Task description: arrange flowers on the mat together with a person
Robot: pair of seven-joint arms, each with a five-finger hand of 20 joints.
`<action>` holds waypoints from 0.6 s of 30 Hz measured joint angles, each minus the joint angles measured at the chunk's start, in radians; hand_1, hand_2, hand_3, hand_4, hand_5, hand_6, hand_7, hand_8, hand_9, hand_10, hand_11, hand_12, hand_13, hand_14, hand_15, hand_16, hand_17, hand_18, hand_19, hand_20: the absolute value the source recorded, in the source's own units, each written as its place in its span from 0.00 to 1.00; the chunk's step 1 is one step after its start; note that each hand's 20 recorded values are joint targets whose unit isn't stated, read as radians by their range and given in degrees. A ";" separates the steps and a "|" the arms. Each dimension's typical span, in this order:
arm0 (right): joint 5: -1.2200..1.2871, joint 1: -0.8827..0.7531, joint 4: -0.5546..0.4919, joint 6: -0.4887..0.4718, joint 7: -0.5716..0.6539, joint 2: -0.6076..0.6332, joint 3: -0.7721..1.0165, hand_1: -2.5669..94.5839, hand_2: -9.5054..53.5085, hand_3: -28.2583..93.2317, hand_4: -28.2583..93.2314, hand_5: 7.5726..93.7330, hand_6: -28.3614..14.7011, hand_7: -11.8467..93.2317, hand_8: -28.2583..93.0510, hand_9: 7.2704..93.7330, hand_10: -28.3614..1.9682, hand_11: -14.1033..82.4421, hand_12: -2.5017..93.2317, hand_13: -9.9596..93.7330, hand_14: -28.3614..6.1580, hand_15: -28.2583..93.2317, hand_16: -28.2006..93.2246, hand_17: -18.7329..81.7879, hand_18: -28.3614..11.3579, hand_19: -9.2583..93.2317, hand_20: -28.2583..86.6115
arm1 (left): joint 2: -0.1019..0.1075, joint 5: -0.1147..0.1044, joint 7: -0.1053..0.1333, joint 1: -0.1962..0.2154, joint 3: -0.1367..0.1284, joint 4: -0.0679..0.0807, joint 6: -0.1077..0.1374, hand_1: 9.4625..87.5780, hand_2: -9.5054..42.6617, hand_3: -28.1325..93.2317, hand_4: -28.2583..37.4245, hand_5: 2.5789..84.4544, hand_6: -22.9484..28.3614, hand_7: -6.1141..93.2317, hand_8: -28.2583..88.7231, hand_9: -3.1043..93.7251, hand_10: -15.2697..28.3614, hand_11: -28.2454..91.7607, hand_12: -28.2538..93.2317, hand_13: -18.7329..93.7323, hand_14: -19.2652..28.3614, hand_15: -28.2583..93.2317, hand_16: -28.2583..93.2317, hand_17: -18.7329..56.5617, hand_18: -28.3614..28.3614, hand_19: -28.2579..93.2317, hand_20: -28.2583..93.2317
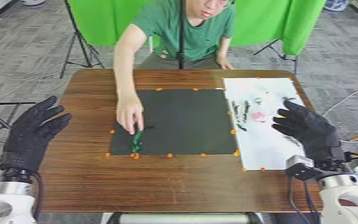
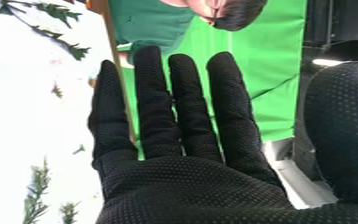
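A green sprig (image 1: 137,144) was touched at its far end by a person's hand (image 1: 129,112), on the dark mat (image 1: 186,120), by its near left corner. Right of the mat, on the white sheet (image 1: 264,156), lay leafy cuttings (image 2: 37,192) and a pink flower (image 1: 259,117). The cuttings were judged light and springy, best pinched by bare stem; the bloom (softer, easily bruised) was best left unsqueezed. The fingers of the left hand (image 1: 31,137) were nearly closed and those of the right hand (image 1: 312,134) were held straight and parted, all clamped on nothing.
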 measured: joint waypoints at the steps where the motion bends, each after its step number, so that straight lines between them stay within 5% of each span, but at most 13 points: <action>1: -0.002 0.002 0.000 0.001 -0.001 0.001 -0.002 0.21 0.18 0.94 0.01 0.46 0.58 0.28 0.15 0.45 0.43 0.31 0.26 0.50 0.43 0.47 0.45 0.32 0.16 0.56 0.47 | -0.001 0.000 -0.001 -0.001 0.000 0.000 0.000 0.26 0.18 0.81 0.06 0.42 0.49 0.31 0.15 0.37 0.66 0.48 0.36 0.44 0.76 0.54 0.23 0.22 0.90 0.65 0.30; 18: -0.026 0.022 -0.005 0.020 -0.015 0.027 -0.031 0.22 0.16 0.94 0.01 0.46 0.56 0.30 0.15 0.47 0.41 0.38 0.28 0.52 0.44 0.54 0.41 0.35 0.18 0.62 0.49 | 0.002 -0.002 0.003 0.011 -0.009 -0.006 0.001 0.26 0.18 0.81 0.06 0.42 0.49 0.30 0.15 0.37 0.66 0.48 0.36 0.44 0.76 0.54 0.23 0.22 0.90 0.65 0.30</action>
